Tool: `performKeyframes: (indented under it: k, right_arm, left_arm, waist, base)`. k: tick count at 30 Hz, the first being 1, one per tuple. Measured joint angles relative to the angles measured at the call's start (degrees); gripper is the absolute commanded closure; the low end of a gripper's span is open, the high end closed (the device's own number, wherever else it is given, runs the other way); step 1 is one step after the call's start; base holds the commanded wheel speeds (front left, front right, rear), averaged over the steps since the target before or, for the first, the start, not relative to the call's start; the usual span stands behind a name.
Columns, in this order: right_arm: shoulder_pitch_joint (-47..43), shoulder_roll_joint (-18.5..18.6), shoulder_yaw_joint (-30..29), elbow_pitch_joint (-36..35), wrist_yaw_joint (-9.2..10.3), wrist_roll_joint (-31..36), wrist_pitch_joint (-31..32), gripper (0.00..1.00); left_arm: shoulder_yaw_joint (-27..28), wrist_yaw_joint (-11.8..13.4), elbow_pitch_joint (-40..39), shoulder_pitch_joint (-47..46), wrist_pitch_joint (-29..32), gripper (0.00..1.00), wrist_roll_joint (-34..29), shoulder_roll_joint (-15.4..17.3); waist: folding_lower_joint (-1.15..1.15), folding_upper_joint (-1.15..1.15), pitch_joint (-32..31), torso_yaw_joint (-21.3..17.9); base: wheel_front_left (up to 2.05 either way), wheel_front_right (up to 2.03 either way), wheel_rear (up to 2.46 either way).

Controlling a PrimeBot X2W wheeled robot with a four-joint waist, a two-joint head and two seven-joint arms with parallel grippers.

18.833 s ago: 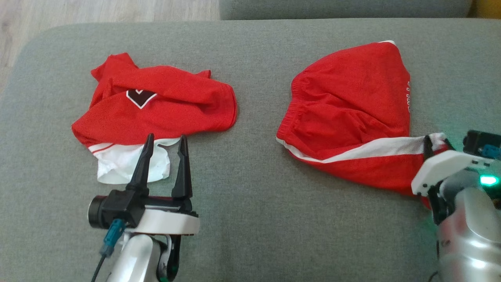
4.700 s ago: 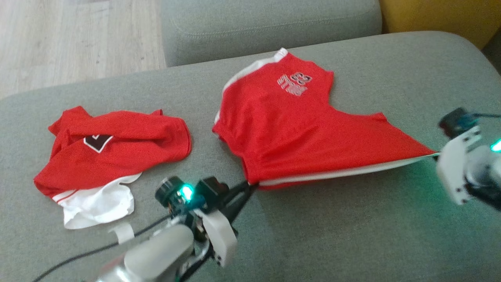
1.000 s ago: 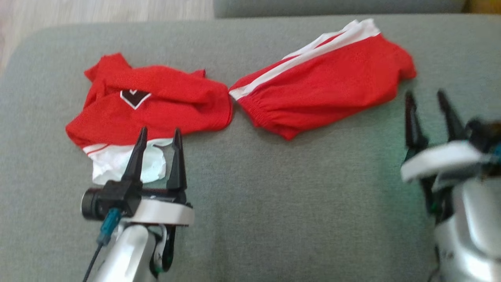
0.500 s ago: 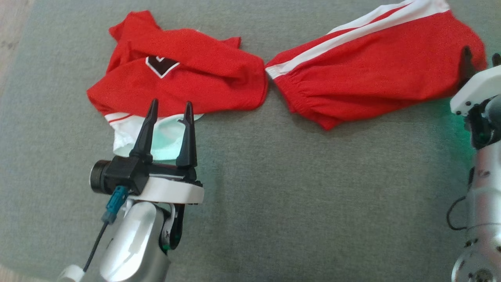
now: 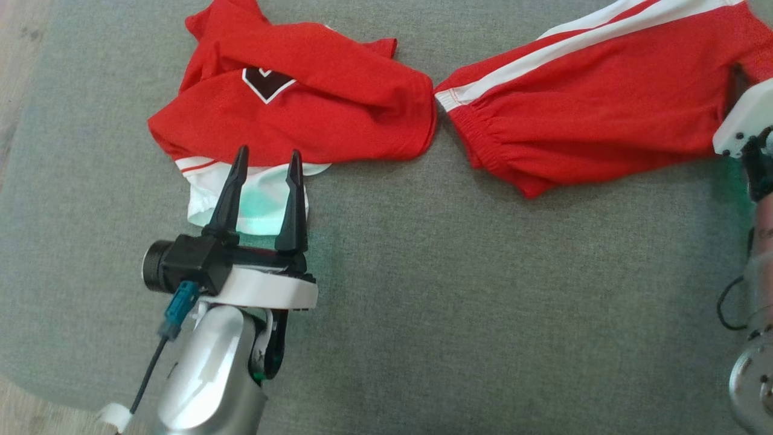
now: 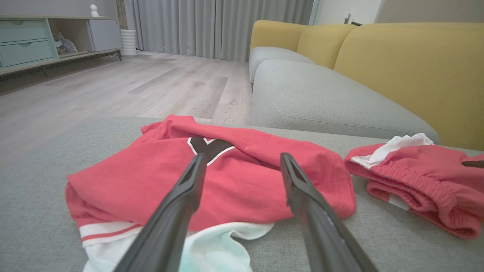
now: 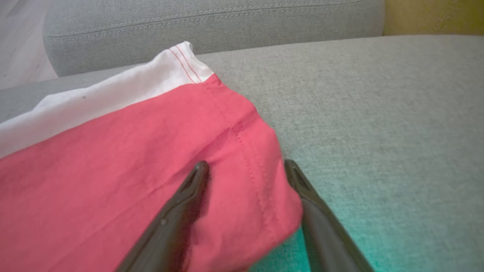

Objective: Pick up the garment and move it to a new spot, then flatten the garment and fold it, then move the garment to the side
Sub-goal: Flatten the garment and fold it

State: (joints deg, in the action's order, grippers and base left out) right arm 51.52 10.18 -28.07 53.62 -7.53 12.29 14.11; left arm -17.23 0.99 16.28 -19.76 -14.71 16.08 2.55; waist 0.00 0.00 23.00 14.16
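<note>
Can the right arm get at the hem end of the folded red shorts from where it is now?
Probably yes. The right gripper is open and appears to straddle the hem corner of the folded shorts on the grey cushion, and nothing lies between gripper and cloth.

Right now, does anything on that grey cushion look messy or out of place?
Yes. The red top with the black diamond lies bunched and wrinkled, a white piece sticking out at its near edge. The folded red shorts beside it look tidy, only slanted.
</note>
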Motion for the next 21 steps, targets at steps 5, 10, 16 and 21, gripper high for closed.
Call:
performKeyframes:
  k: [5, 10, 16, 21]
  right_arm:
    - [1.97, 1.26, 3.48, 4.01, 0.0, 0.15, 0.38, 1.0]
    - [2.5, 1.54, 6.1, 6.67, 0.0, -1.12, -0.93, 1.0]
    - [0.54, 3.92, 7.75, 7.91, 0.0, -4.22, -4.3, 1.0]
    - [-3.66, 7.5, 7.64, 6.58, 0.0, -8.04, -7.73, 1.0]
  left_arm:
    - [0.54, -0.07, 0.25, -0.12, -0.01, 0.0, -0.2, -0.15]
    - [0.66, -0.05, 0.27, -0.15, -0.01, 0.0, -0.44, -0.18]
    - [0.69, 0.03, 0.27, -0.07, -0.01, 0.0, -0.43, -0.18]
    - [0.88, 0.11, 0.24, 0.48, 0.0, 0.0, -0.43, -0.18]
  waist:
    - [0.0, 0.0, -0.2, -0.05]
    - [0.0, 0.0, -1.27, -0.72]
    - [0.0, 0.0, -3.27, -2.34]
    - [0.0, 0.0, -5.25, -4.0]
  base:
    - [0.0, 0.0, 0.0]
    - [0.0, 0.0, 0.0]
    - [0.0, 0.0, 0.0]
    - [0.0, 0.0, 0.0]
